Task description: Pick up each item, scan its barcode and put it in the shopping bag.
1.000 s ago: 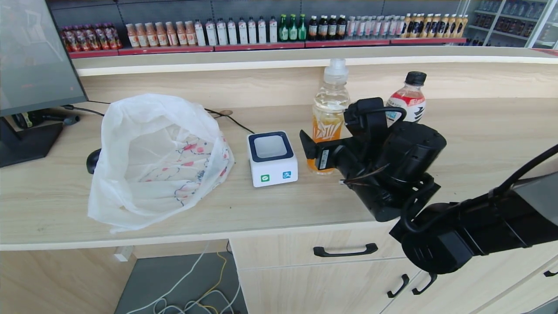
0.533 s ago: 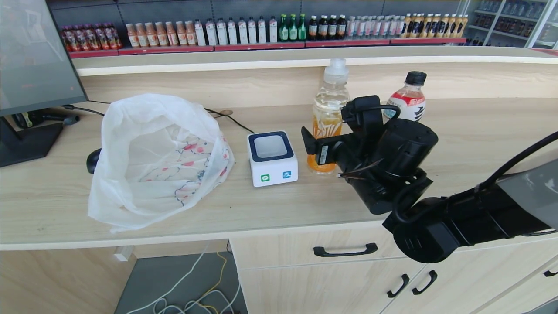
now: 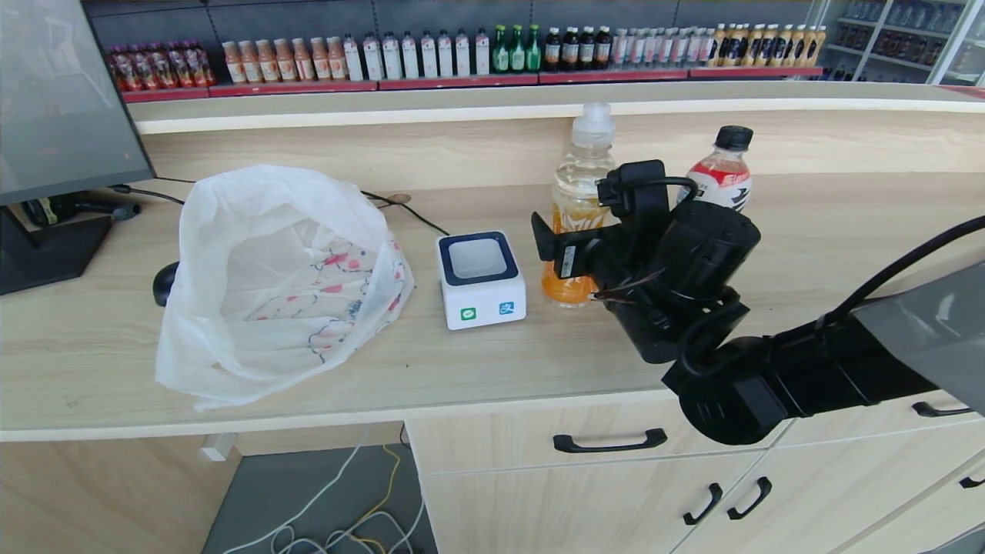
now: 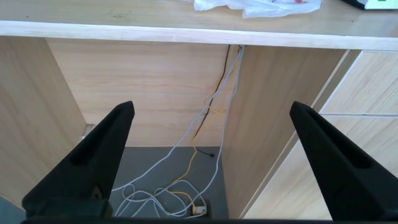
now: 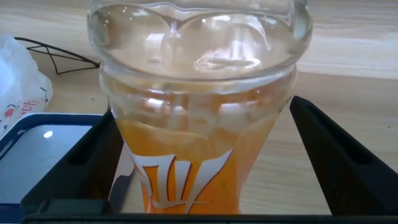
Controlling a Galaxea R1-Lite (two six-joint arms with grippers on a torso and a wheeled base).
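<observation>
An orange drink bottle (image 3: 581, 181) with a white cap stands on the wooden counter (image 3: 462, 362), to the right of the white scanner box (image 3: 481, 279). My right gripper (image 3: 573, 248) is open, with the bottle's lower body (image 5: 199, 137) between its two fingers (image 5: 81, 168); I cannot tell whether they touch it. A second bottle (image 3: 723, 175) with a black cap and red-white label stands farther right, behind the arm. The white shopping bag (image 3: 277, 285) lies open on the left. My left gripper (image 4: 211, 168) is open below the counter edge, holding nothing.
A monitor (image 3: 61, 92) stands at the far left with a black mouse (image 3: 164, 283) beside the bag. A raised ledge (image 3: 462, 115) borders the counter's back. Cables (image 4: 199, 137) hang in the recess under the counter, next to drawers (image 3: 608, 442).
My right arm has pushed forward along the counter, bringing its open gripper closer around the orange bottle. The bottles, scanner and bag have stayed in place.
</observation>
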